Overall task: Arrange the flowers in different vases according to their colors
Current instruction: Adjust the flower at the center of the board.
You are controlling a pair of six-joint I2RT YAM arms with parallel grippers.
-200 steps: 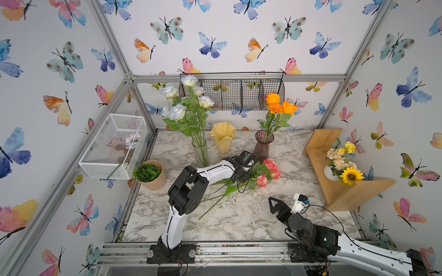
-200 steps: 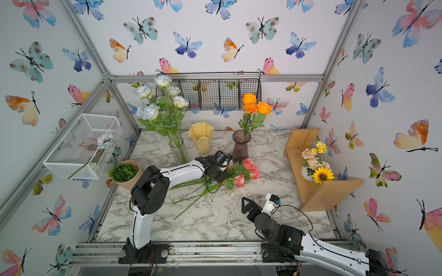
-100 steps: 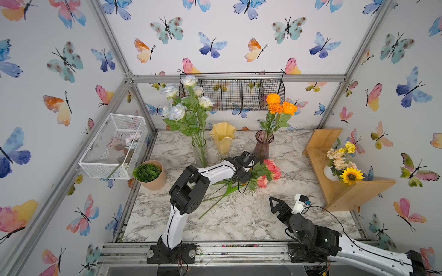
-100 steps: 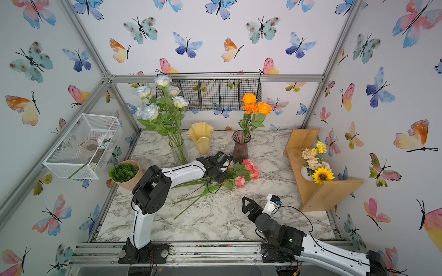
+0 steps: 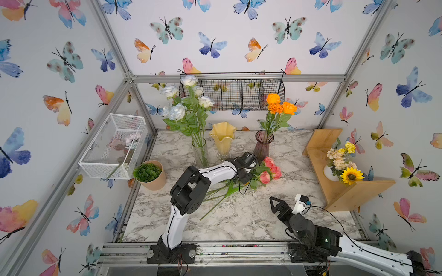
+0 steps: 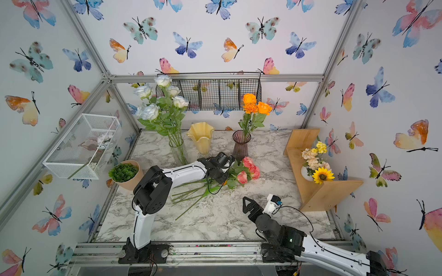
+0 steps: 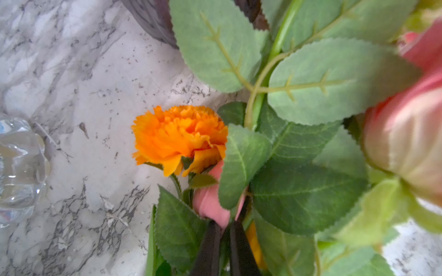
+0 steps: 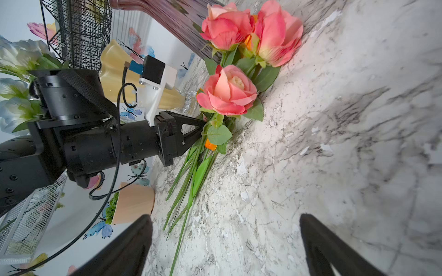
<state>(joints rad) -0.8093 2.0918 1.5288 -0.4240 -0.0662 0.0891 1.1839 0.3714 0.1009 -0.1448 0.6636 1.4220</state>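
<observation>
**Left hand pinches into the tangle as one vase waits empty**

The robot's left hand point(image 8: 203, 126), its fingers point(image 7: 208, 248) drawn to a narrow pinch, is buried in the loose flowers point(image 8: 200, 172) lying at the middle of the marble worktop point(image 5: 239, 222), just in front of the purple vase point(image 5: 263, 145). The right hand point(image 8: 224, 218) hovers wide and empty over the front edge, toward the right front corner. Along the back edge, white roses point(image 5: 177, 111) fill the clear vase point(image 5: 200, 153) and orange blooms point(image 5: 275, 108) stand in the purple one. The yellow vase point(image 5: 222, 138) between them is empty, by the look of it the home for the pink roses point(image 5: 270, 169).

The lift would go best slowly and straight up, so one stem slides free of its neighbours' leaves, then upright, cut end first, into the matching vase. A marigold point(image 7: 179, 141) and a half-buried orange tulip point(image 8: 210, 145) lie mixed with the pinks, so the colour needs checking once the bloom is clear.

Leaves hide exactly which stem the pinch holds, though a pink tulip bud point(image 7: 210, 205) sits right at the fingertips. The left wrist view blurs at close range, and the stems cannot be counted.
</observation>
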